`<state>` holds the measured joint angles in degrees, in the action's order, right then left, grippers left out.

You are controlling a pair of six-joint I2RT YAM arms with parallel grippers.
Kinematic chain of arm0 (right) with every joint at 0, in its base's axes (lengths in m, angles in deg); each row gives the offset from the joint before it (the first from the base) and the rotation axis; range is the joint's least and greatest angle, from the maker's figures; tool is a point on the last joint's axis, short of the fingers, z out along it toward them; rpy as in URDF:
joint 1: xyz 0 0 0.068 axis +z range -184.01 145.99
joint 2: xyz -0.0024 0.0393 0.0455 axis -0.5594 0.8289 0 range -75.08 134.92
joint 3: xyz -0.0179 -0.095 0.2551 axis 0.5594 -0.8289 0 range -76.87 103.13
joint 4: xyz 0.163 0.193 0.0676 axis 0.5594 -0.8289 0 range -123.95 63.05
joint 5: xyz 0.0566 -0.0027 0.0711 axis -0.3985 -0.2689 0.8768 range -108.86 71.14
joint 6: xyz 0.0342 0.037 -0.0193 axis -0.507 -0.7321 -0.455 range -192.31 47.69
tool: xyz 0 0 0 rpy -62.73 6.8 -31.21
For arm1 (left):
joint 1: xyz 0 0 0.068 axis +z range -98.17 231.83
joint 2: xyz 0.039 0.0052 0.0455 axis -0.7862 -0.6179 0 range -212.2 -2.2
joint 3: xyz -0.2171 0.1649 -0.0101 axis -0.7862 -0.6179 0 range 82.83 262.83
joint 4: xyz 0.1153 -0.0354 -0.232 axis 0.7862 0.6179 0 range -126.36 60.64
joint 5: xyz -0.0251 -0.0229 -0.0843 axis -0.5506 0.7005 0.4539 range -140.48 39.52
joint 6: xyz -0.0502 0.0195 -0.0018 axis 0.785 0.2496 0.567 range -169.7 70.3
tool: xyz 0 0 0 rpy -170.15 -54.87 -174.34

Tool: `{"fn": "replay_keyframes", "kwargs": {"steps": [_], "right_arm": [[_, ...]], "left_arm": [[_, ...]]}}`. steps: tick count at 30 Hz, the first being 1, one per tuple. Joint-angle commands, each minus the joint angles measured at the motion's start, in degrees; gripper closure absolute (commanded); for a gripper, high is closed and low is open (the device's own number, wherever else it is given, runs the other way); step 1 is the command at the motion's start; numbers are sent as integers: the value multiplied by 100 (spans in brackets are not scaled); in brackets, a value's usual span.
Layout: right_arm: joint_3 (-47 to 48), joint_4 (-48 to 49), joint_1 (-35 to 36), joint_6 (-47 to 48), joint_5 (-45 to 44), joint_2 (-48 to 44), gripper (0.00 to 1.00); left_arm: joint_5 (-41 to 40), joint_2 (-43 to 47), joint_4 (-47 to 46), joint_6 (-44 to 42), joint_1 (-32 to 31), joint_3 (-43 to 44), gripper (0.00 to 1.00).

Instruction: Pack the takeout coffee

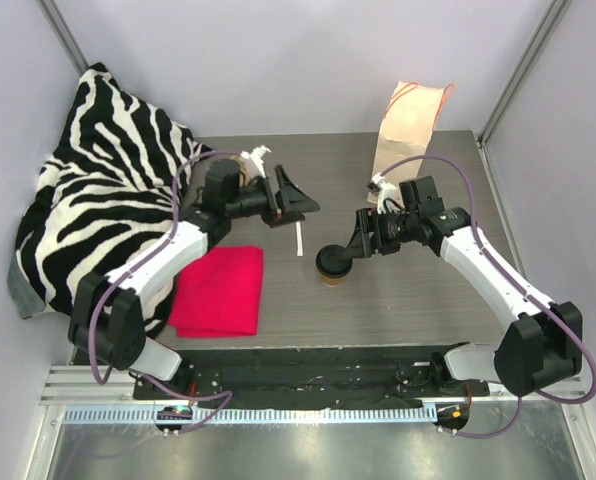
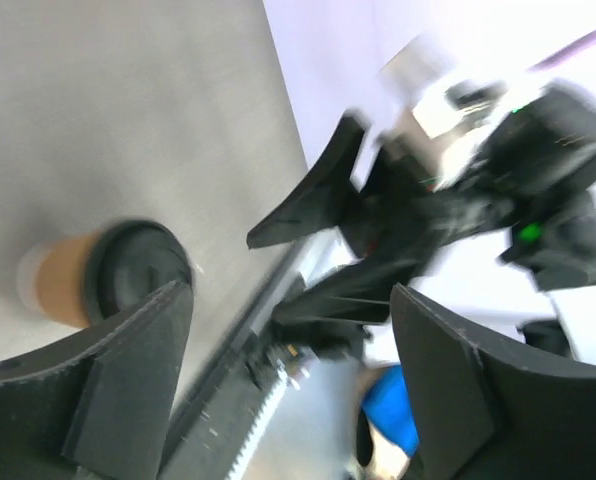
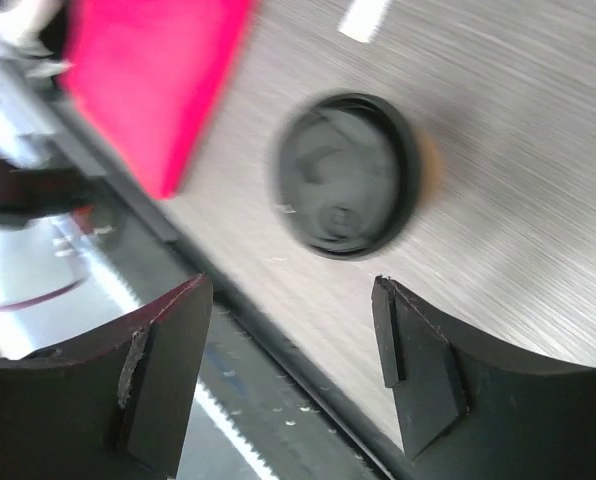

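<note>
Standing apart and empty, the right pincer (image 3: 293, 300) has the takeout coffee (image 3: 346, 188), lidded, on the table (image 3: 538, 150) just ahead of its tips. The left pincer (image 2: 290, 292) is apart too. Bagging is left; the paper bag (image 1: 410, 125) stands well beyond.

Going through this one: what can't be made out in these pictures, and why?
Top view: the pale object behind the left arm is mostly covered by that arm; unidentifiable.
Top view: the inside of the paper bag cannot be seen from this angle.
Left wrist view: motion blur smears the takeout coffee; lid seating unclear.
Right wrist view: its black lid hides the cup body.
</note>
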<state>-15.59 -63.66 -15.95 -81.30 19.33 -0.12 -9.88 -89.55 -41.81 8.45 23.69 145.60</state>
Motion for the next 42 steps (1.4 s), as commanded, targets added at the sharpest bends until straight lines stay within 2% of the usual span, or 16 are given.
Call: {"fn": "replay_keyframes", "kwargs": {"steps": [1, 6, 14, 20, 35, 42], "right_arm": [[-344, 225, 346, -129, -1569, 10, 27], [-397, 401, 953, -637, -2631, 194, 22], [-599, 910, 1752, -1218, -3432, 458, 21], [-591, 1297, 1832, -1552, -3538, 880, 21], [-20, 2062, 1788, -1605, -4100, 1688, 22], [455, 2326, 1507, -1509, -4338, 2347, 22]], "left_arm": [[-421, 622, 1026, -699, 545, -53, 13], [-483, 1044, 1292, -718, 1204, -431, 11], [-720, 1308, 1240, -621, 1495, -853, 11], [-606, 1194, 1275, -612, 2005, -573, 11], [-571, 1379, 1301, -700, 2190, -748, 11], [-509, 1379, 1240, -735, 2304, -827, 11]]}}
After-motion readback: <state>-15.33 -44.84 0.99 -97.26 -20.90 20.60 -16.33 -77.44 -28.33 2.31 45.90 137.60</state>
